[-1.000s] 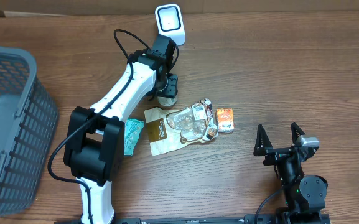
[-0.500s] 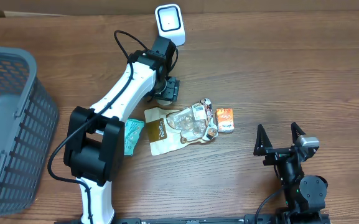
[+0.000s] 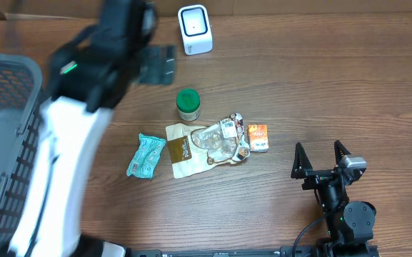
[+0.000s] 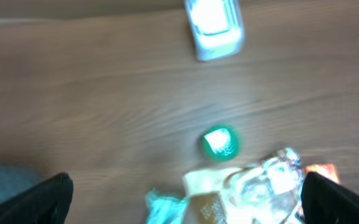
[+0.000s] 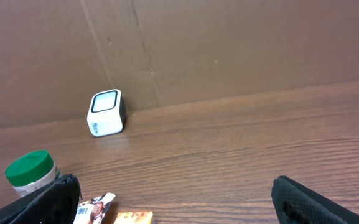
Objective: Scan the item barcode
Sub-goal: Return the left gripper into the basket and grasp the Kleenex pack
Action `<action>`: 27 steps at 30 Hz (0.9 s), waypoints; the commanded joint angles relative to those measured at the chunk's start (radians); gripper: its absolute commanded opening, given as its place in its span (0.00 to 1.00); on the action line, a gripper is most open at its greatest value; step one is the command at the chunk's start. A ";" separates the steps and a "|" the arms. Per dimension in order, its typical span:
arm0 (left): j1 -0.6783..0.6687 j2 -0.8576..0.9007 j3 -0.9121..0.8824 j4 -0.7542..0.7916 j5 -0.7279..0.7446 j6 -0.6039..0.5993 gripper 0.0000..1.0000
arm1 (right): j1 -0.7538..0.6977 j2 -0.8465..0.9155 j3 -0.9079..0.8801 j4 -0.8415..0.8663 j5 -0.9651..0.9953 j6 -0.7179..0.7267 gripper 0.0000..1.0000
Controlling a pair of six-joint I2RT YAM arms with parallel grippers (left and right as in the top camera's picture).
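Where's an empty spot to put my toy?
Bare wood lies right of the scanner, beyond the orange box and right gripper. More lies in front of the teal packet. It's crowded from that packet to the orange box.

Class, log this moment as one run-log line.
left gripper: open, empty, above table | right gripper: open, empty | green-lidded jar: upright, near scanner

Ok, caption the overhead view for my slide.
Left gripper open above the table; green-lidded jar stands between white scanner and the snack packets.
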 commanded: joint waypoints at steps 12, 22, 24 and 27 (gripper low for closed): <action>0.841 -0.128 -0.114 -0.190 -0.037 -0.271 1.00 | 0.005 -0.008 -0.010 0.004 0.008 0.000 1.00; 1.109 -0.037 -0.370 -0.050 0.035 -0.190 0.92 | 0.005 -0.008 -0.010 0.004 0.008 0.000 1.00; 1.130 -0.033 -0.441 -0.016 0.009 -0.179 0.91 | 0.005 -0.008 -0.010 0.004 0.008 0.000 1.00; 1.154 -0.033 -0.563 0.075 -0.034 -0.172 0.91 | 0.005 -0.008 -0.010 0.005 0.008 0.000 1.00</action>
